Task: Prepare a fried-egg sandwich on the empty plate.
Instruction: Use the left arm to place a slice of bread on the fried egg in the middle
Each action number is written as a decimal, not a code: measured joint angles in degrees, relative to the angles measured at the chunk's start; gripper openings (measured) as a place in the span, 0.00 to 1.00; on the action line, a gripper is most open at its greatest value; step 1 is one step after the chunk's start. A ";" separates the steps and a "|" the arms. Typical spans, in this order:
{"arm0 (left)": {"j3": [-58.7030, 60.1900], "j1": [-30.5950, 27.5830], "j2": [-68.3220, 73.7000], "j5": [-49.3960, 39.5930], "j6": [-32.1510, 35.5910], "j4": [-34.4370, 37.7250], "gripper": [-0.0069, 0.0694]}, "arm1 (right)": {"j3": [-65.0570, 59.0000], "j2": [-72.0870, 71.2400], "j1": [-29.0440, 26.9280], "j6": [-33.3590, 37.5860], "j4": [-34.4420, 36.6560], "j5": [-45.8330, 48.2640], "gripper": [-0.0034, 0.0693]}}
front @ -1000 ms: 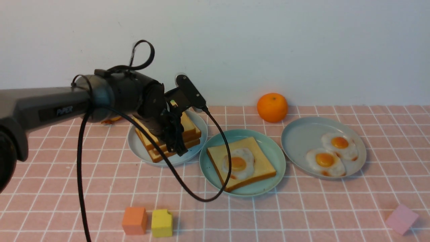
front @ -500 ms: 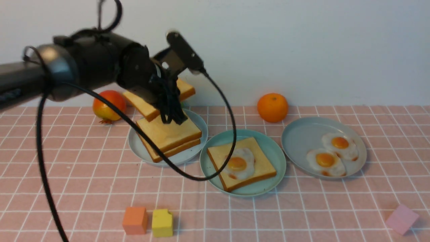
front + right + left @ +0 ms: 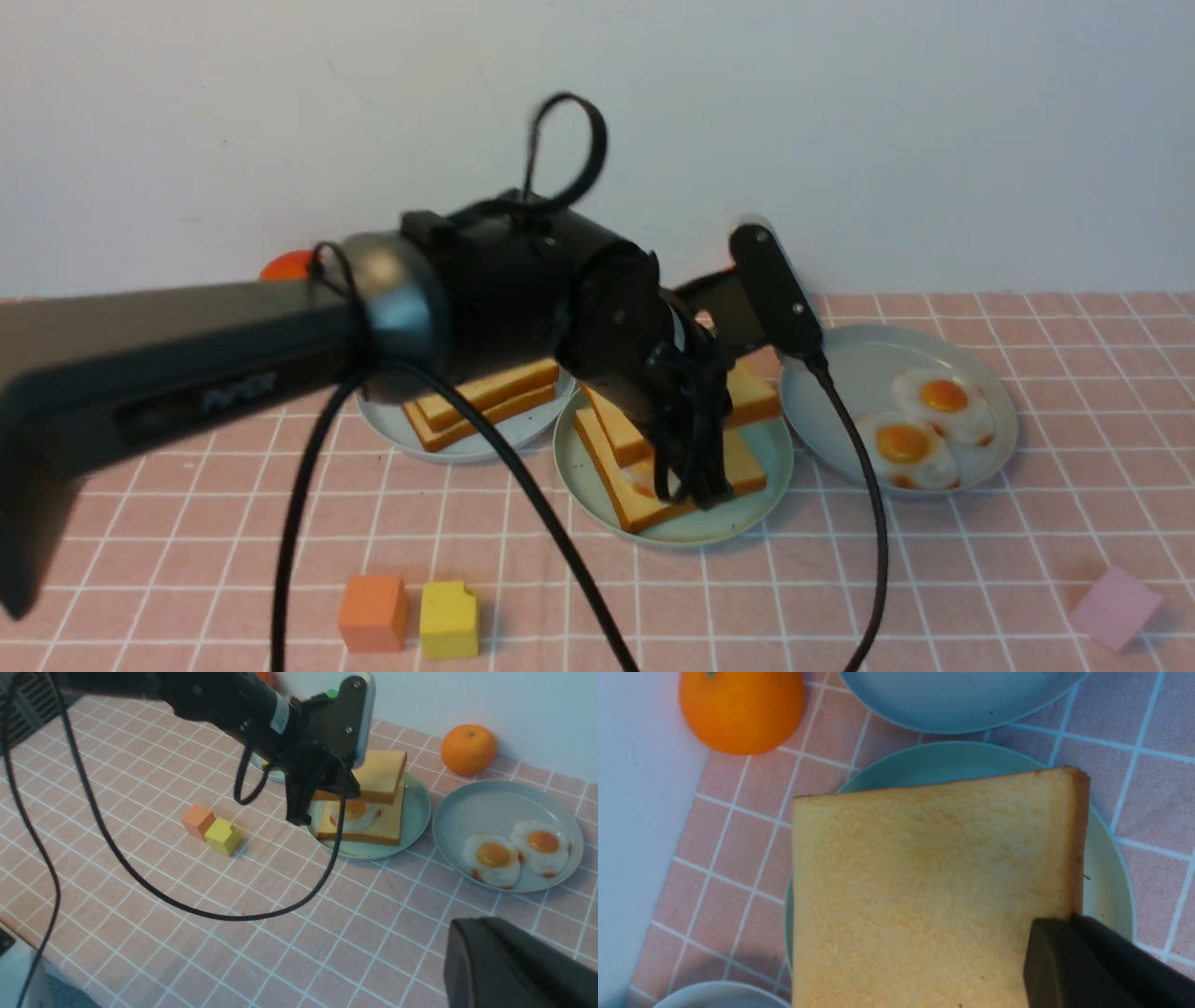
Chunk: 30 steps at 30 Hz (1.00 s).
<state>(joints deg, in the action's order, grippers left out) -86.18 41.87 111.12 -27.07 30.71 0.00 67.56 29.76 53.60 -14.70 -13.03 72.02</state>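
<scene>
Held the top slice (image 3: 924, 891) by one crust edge in the left pincer (image 3: 695, 462), clamped tight on it. Held it roughly level just under the pincer, over the fried egg (image 3: 353, 812) and lower slice (image 3: 373, 833) on the mint-green plate (image 3: 417, 812), evidently so as to come down square and close the sandwich. Judged it raised off the egg and not yet released. Seemed set a little toward the wall from the lower slice, so likely needing a small correction before lowering. Gripped at the edge, probably to let the fingers slide out clear of the plate rim.

Found little room on the pincer's right, with the grey-blue plate (image 3: 472, 812) of two spare eggs almost touching the mint rim. Noted the toast stack (image 3: 481, 401) near on the pincer's left, and an orange (image 3: 740, 709) beyond the pincer by the wall. Saw open counter (image 3: 934, 579) on the robot's side of the pincer, with an orange block (image 3: 373, 611) and a yellow block (image 3: 448, 618) side by side. Left the right pincer (image 3: 514, 966) parked well off, drawn shut, with nothing seen in it.
</scene>
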 joint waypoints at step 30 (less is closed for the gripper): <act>0.00 0.17 5.68 1.84 -1.07 -0.78 0.39 | -1.84 -0.24 0.00 -0.17 1.97 0.00 0.12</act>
<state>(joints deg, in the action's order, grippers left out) -86.18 42.04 116.81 -25.23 29.64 -0.78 65.72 29.52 53.60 -14.87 -11.06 72.02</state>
